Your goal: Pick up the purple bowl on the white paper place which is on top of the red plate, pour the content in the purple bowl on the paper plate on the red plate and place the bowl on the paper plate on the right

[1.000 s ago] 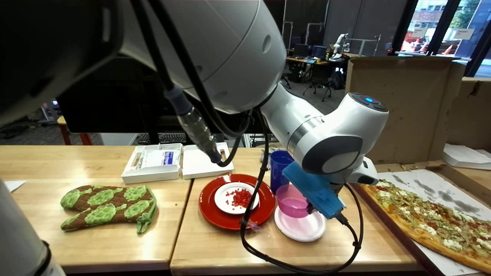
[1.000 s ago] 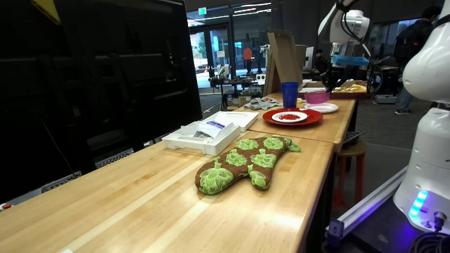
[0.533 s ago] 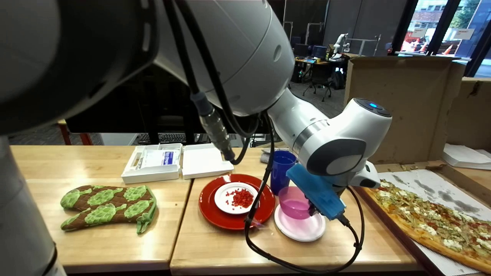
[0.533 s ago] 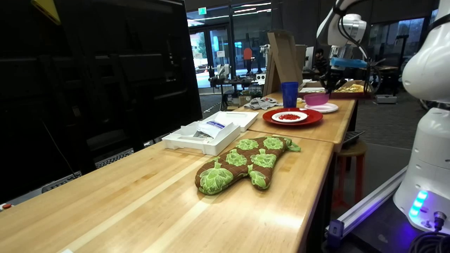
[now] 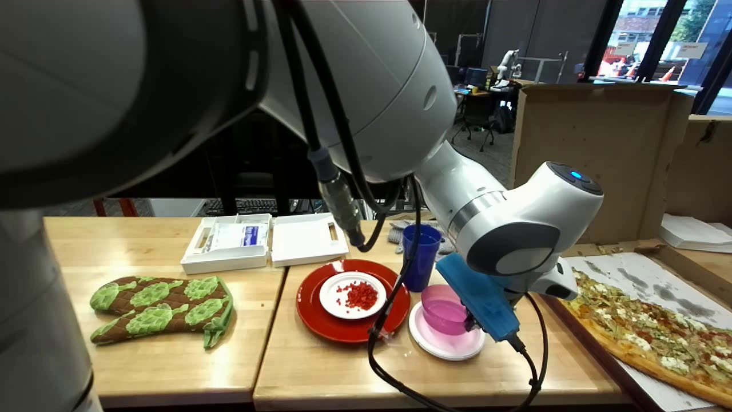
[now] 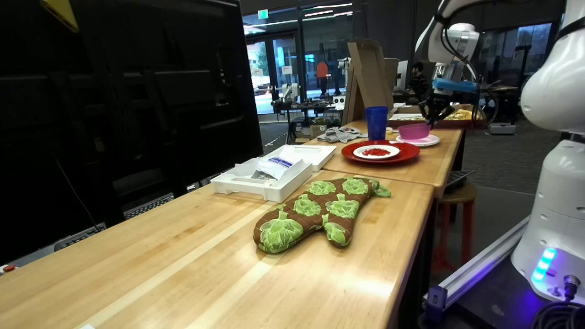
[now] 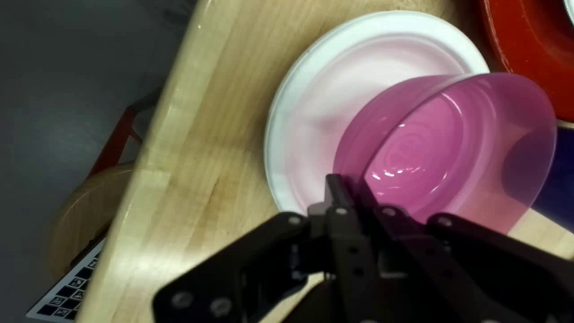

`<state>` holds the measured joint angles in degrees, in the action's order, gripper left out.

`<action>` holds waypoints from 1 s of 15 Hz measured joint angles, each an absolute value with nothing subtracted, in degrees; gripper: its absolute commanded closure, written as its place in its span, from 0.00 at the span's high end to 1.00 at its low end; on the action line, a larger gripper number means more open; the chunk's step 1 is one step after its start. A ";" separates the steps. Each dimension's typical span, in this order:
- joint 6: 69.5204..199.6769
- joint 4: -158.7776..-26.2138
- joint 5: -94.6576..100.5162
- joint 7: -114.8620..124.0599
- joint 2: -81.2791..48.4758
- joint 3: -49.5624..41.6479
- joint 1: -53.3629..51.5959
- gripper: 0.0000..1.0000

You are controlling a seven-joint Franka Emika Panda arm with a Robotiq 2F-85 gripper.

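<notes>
The pink-purple bowl (image 5: 443, 312) is over the right white paper plate (image 5: 430, 343), seemingly empty and slightly tilted. It also shows in an exterior view (image 6: 413, 131) and the wrist view (image 7: 421, 143). My gripper (image 7: 352, 186) is shut on the bowl's wall, one finger inside and one outside. In an exterior view the gripper (image 6: 432, 122) is at the bowl's rim. I cannot tell whether the bowl touches the plate. Red bits (image 5: 360, 296) lie on the white paper plate (image 5: 330, 303) on the red plate (image 5: 317, 326).
A blue cup (image 5: 420, 260) stands just behind the bowl. An open pizza box with pizza (image 5: 635, 326) is at the right. White trays (image 5: 229, 252) and an oven mitt (image 5: 163, 309) are at the left. The table's front edge (image 7: 148, 157) is near the plate.
The gripper has moved down and a little right in an exterior view, carrying the bowl lower, closer to the right paper plate. The red bits have not moved.
</notes>
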<state>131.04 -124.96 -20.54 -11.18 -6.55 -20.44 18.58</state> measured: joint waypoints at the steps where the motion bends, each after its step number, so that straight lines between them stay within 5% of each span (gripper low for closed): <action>1: 130.92 -124.96 -20.80 -11.26 -6.81 -20.44 18.91 0.02; 3: 130.61 -124.95 -21.30 -11.49 -7.31 -20.43 19.50 0.05; 4: 130.42 -124.95 -21.62 -11.68 -7.49 -20.43 19.75 0.30; 7: 130.04 -124.94 -21.87 -11.91 -7.80 -20.40 20.16 0.36; 15: 129.99 -124.28 -21.87 -12.46 -7.54 -19.12 20.14 0.90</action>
<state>129.99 -124.28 -21.87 -12.46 -7.54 -19.12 20.14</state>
